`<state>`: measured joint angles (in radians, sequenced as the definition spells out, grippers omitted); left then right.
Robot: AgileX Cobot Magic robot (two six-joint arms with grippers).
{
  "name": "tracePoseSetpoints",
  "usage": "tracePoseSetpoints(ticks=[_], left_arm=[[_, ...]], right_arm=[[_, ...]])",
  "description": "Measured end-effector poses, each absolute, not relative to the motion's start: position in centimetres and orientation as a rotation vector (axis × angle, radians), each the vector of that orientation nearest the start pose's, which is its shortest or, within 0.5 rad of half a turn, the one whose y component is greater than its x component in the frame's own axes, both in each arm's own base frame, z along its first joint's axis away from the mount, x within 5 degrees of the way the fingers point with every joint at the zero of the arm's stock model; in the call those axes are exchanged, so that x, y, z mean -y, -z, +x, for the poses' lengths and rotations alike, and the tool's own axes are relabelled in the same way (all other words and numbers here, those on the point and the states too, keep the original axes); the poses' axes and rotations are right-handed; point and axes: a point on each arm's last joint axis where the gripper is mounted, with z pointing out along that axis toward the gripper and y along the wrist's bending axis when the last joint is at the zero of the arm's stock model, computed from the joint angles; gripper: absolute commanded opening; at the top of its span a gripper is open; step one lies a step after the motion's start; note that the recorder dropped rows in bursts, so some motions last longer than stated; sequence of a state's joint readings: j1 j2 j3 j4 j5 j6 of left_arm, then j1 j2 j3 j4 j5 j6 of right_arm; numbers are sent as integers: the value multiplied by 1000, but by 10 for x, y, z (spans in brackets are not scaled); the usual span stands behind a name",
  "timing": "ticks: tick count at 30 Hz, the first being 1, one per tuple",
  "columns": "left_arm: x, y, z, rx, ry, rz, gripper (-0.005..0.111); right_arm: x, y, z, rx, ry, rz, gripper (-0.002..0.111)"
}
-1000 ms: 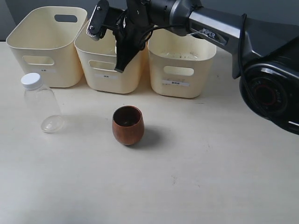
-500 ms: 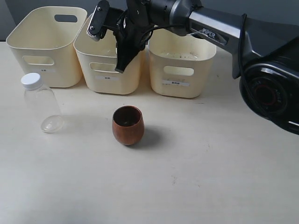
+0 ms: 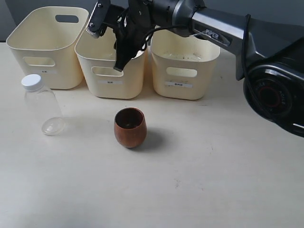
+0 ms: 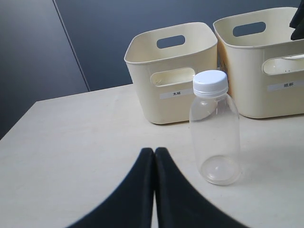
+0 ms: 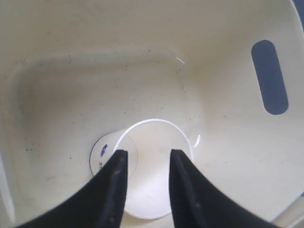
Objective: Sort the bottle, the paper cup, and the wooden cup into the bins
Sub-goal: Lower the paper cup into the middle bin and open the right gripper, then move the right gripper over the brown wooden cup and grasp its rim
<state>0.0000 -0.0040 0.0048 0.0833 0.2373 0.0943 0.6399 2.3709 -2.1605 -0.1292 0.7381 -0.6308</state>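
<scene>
Cream-yellow plastic tubs with rounded corners stood three in a row in the exterior view; the middle bin (image 3: 111, 76) served as the landmark. Over its open top hung the right gripper (image 3: 103, 50), jaws parted. In front of the middle bin, well apart from it, the rounded reddish-brown wooden cup (image 3: 129, 127) stood upright on the pale table (image 3: 213, 180). Further to the left of the middle bin, before its neighbour, stood the clear plastic bottle (image 3: 42, 107) with a white screw cap.

The left wrist view showed the left gripper (image 4: 154, 154) with its black fingers pressed together on nothing, low over the table. The bottle (image 4: 214, 128) stood near it, with the left bin behind.

The right wrist view looked down into the middle bin (image 5: 213, 71). The small white paper cup (image 5: 149, 140) lay tipped on the bin's floor, dark mark showing. The right gripper (image 5: 148, 153) stood about half open above it, apparently gripping nothing.

The paper cup looked sorted. It was probably light and easily crushed. The wooden cup was likely stiff, smooth and curved, so a pinch across its rim should hold best. The bottle seemed empty, light, slippery and easily toppled; its body below the shoulder looked the safest hold.
</scene>
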Motion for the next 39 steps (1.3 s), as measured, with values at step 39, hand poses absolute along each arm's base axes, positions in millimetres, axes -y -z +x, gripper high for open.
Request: tracePoseSetpoints(ticks=[39], left_arm=[[-2, -190, 55, -1718, -146, 136, 0]], right_arm=[[-317, -260, 300, -2175, -135, -1936, 31]])
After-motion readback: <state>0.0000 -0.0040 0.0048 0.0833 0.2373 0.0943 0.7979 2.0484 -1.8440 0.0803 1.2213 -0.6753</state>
